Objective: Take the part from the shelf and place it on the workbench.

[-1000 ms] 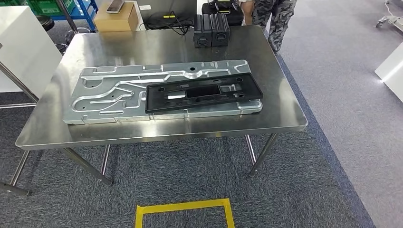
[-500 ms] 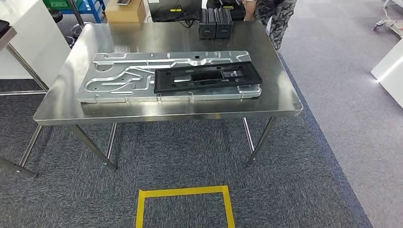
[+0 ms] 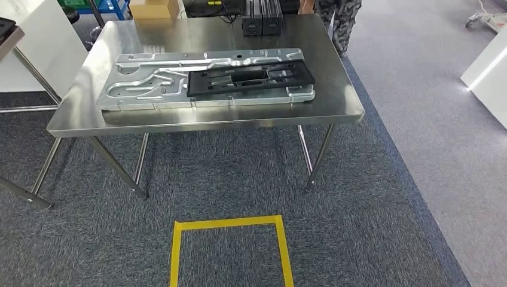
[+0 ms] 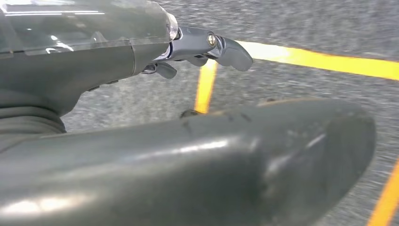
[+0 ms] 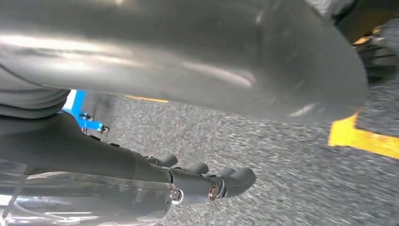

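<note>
A long black plastic part (image 3: pixel 251 76) with cut-outs lies flat on a large embossed silver metal plate (image 3: pixel 149 86), on the steel workbench (image 3: pixel 209 119) ahead of me in the head view. My left hand (image 4: pixel 197 160) hangs over the carpet with its fingers (image 4: pixel 221 47) stretched out apart from the thumb, holding nothing. My right hand (image 5: pixel 188 56) hangs the same way, its fingers (image 5: pixel 211 183) straight and nothing in it.
A yellow tape square (image 3: pixel 230 223) marks the carpet between me and the bench. Two black boxes (image 3: pixel 262 24) and a cardboard box (image 3: pixel 154 8) stand at the bench's far edge. A person's legs (image 3: pixel 341 18) stand behind the far right corner. A white cabinet (image 3: pixel 30 54) is at left.
The whole picture has shifted: the workbench now sits higher and smaller and more carpet shows below, so the camera has moved. The part and plate lie as before.
</note>
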### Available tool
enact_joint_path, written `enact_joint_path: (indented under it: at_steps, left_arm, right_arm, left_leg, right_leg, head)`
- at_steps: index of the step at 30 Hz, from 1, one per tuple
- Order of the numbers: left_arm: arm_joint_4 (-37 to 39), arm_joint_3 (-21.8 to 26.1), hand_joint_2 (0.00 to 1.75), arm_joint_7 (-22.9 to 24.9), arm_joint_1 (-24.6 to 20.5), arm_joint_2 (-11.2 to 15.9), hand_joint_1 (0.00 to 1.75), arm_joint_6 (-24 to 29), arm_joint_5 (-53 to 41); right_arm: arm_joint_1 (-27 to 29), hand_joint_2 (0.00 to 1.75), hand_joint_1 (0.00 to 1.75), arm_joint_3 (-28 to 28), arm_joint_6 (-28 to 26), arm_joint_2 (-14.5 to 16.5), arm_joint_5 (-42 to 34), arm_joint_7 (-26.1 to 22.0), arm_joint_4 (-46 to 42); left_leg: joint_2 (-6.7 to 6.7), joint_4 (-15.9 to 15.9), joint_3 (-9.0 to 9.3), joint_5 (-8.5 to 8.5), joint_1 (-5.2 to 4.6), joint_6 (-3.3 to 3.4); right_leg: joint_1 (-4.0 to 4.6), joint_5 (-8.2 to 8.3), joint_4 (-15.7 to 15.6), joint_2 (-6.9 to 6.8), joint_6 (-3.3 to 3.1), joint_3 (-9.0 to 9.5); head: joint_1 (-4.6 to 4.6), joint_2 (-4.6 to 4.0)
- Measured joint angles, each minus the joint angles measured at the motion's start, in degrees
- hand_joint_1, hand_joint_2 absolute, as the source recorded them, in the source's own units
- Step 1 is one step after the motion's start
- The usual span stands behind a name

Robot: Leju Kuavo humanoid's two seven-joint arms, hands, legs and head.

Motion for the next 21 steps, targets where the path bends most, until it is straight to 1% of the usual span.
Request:
enact_joint_path:
  at_steps: [1,2,3,4,5,6,7,8,9,10,11,12,13,14,15,16,17,18,19,20,21]
  left_arm:
    - [0.01,-0.07,0.0,0.25,-0.01,-0.02,0.0,0.02,-0.15]
    - [0.01,-0.11,0.0,0.46,-0.01,-0.06,0.0,0.02,-0.27]
    - [0.02,-0.15,0.0,0.59,0.0,-0.13,0.0,0.01,-0.37]
    - [0.03,-0.19,0.0,0.67,-0.01,-0.22,0.0,-0.03,-0.41]
    - [0.05,-0.25,0.0,0.67,-0.01,-0.32,0.0,-0.09,-0.46]
    - [0.07,-0.34,0.0,0.58,-0.02,-0.43,0.0,-0.14,-0.55]
    - [0.08,-0.46,0.0,0.4,-0.05,-0.51,0.0,-0.17,-0.67]
    - [0.08,-0.62,0.0,0.12,-0.13,-0.56,0.0,-0.14,-0.8]
    - [0.08,-0.81,0.0,-0.21,-0.22,-0.59,0.0,-0.05,-0.97]
    - [0.08,-1.02,0.0,-0.53,-0.29,-0.6,0.0,0.04,-1.16]
    - [0.08,-1.22,0.0,-0.78,-0.33,-0.6,0.0,0.13,-1.31]
    - [0.08,-1.38,0.0,-0.92,-0.26,-0.6,0.0,0.19,-1.42]
    - [0.08,-1.48,0.0,-1.0,-0.19,-0.6,0.0,0.21,-1.5]
    - [0.08,-1.53,0.0,-1.03,-0.15,-0.58,0.0,0.22,-1.52]
    - [0.08,-1.55,0.0,-1.04,-0.11,-0.55,0.0,0.23,-1.52]
    - [0.08,-1.56,0.0,-1.05,-0.12,-0.51,0.0,0.25,-1.54]
    - [0.08,-1.57,0.0,-1.06,-0.09,-0.48,0.0,0.26,-1.55]
    - [0.08,-1.57,0.0,-1.07,-0.04,-0.46,0.0,0.27,-1.56]
    - [0.08,-1.58,0.0,-1.07,0.0,-0.45,0.0,0.26,-1.58]
    - [0.08,-1.58,0.0,-1.07,0.01,-0.45,0.0,0.26,-1.59]
    - [0.08,-1.58,0.0,-1.07,0.01,-0.45,0.0,0.26,-1.6]
  right_arm:
    - [-0.01,0.0,0.0,0.0,0.02,0.0,0.0,0.14,0.01]
    - [0.02,0.0,0.0,0.0,0.04,-0.01,0.0,0.31,0.01]
    - [0.06,0.0,0.0,-0.01,0.05,-0.01,0.0,0.48,0.01]
    - [0.1,0.0,0.0,-0.01,0.08,-0.02,0.0,0.58,0.01]
    - [0.12,0.0,0.0,-0.02,0.13,-0.03,0.0,0.68,0.01]
    - [0.14,0.0,0.0,-0.02,0.17,-0.03,0.05,0.76,0.01]
    - [0.16,0.0,0.0,-0.02,0.22,-0.04,0.1,0.83,0.01]
    - [0.19,0.0,0.0,-0.02,0.23,-0.05,0.15,0.86,0.01]
    - [0.25,0.0,0.0,-0.02,0.22,-0.06,0.17,0.86,0.02]
    - [0.3,0.0,0.0,-0.02,0.19,-0.07,0.1,0.78,0.03]
    - [0.37,0.0,0.0,-0.02,0.16,-0.04,-0.01,0.62,0.05]
    - [0.48,0.0,0.0,-0.05,0.12,-0.02,-0.14,0.45,0.08]
    - [0.56,0.0,0.0,-0.1,0.08,0.02,-0.24,0.29,0.1]
    - [0.67,0.0,0.0,-0.19,0.05,0.09,-0.32,0.17,0.16]
    - [0.79,0.0,0.0,-0.3,0.03,0.16,-0.35,0.14,0.22]
    - [0.85,0.0,0.0,-0.4,0.03,0.22,-0.37,0.13,0.28]
    - [0.9,0.0,0.0,-0.49,0.03,0.28,-0.37,0.13,0.34]
    - [0.93,0.0,0.0,-0.56,0.03,0.31,-0.37,0.14,0.37]
    - [0.94,0.0,0.0,-0.6,0.03,0.31,-0.37,0.13,0.38]
    - [0.93,0.0,0.0,-0.63,0.03,0.31,-0.37,0.13,0.39]
    - [0.93,0.0,0.0,-0.64,0.03,0.31,-0.38,0.12,0.39]
  left_leg:
    - [-0.06,3.16,-0.89,-3.18,0.18,-0.26]
    - [-0.06,7.0,-1.77,-6.07,0.28,-0.5]
    - [-0.06,10.69,-2.42,-7.76,0.38,-0.71]
    - [-0.06,13.25,-2.48,-7.95,0.47,-0.85]
    - [-0.06,14.05,-1.74,-6.83,0.56,-0.92]
    - [-0.06,12.73,0.05,-5.09,0.65,-0.91]
    - [-0.06,9.49,2.87,-3.77,0.74,-0.82]
    - [-0.07,4.91,6.28,-3.56,0.7,-0.67]
    - [-0.11,0.54,9.22,-4.13,0.63,-0.35]
    - [-0.13,-2.64,11.13,-4.99,0.49,0.04]
    - [-0.15,-4.39,11.9,-5.58,0.31,0.51]
    - [-0.13,-4.8,11.62,-5.38,0.22,1.08]
    - [-0.01,-4.86,11.08,-4.78,0.21,1.59]
    - [0.1,-4.95,10.44,-4.08,0.23,2.14]
    - [0.2,-5.08,9.61,-3.25,0.27,2.61]
    - [0.26,-5.12,8.69,-2.45,0.26,2.92]
    - [0.24,-5.09,7.73,-1.69,0.18,3.1]
    - [0.24,-5.03,6.76,-0.92,0.09,3.12]
    - [0.24,-4.92,5.77,-0.19,0.01,3.07]
    - [0.26,-4.77,4.74,0.52,-0.02,2.99]
    - [0.27,-4.55,3.71,1.2,-0.03,2.88]
  right_leg:
    - [0.09,0.67,0.06,-0.13,-0.29,-0.79]
    - [0.2,1.35,0.17,-0.18,-0.45,-1.67]
    - [0.29,2.02,0.34,-0.21,-0.44,-2.64]
    - [0.37,2.66,0.62,-0.25,-0.4,-3.7]
    - [0.41,3.23,0.98,-0.26,-0.3,-4.8]
    - [0.43,3.77,1.43,-0.26,-0.17,-5.95]
    - [0.44,4.25,1.93,-0.24,0.0,-6.97]
    - [0.51,4.67,2.45,-0.21,0.24,-7.87]
    - [0.57,5.1,2.89,-0.21,0.53,-8.55]
    - [0.6,5.55,3.17,-0.24,0.82,-8.98]
    - [0.57,6.04,3.26,-0.28,1.15,-9.27]
    - [0.52,6.61,3.2,-0.32,1.53,-9.47]
    - [0.36,6.71,3.28,-0.23,1.87,-9.77]
    - [0.24,5.85,3.82,-0.12,2.2,-10.22]
    - [0.12,3.76,5.38,0.03,2.52,-10.88]
    - [-0.05,0.71,8.06,0.16,2.75,-11.71]
    - [-0.12,-2.44,11.51,0.21,2.97,-12.51]
    - [-0.2,-4.69,15.13,0.25,3.14,-13.1]
    - [-0.23,-5.39,17.84,0.27,3.24,-13.19]
    - [-0.23,-4.65,18.99,0.27,3.26,-12.51]
    - [-0.23,-3.04,18.3,0.28,3.22,-10.91]
  head:
    - [-0.01,0.0]
    - [-0.01,0.0]
    - [-0.01,0.0]
    - [-0.01,0.0]
    - [-0.01,0.0]
    - [-0.01,0.0]
    - [-0.01,0.0]
    - [-0.01,0.0]
    - [-0.01,0.0]
    - [-0.01,0.0]
    - [-0.01,0.0]
    - [0.0,0.0]
    - [0.0,0.0]
    - [0.0,0.0]
    - [0.0,0.0]
    - [0.0,0.0]
    - [0.0,0.0]
    - [-0.01,0.0]
    - [-0.01,0.0]
    - [-0.01,0.0]
    - [-0.01,0.0]
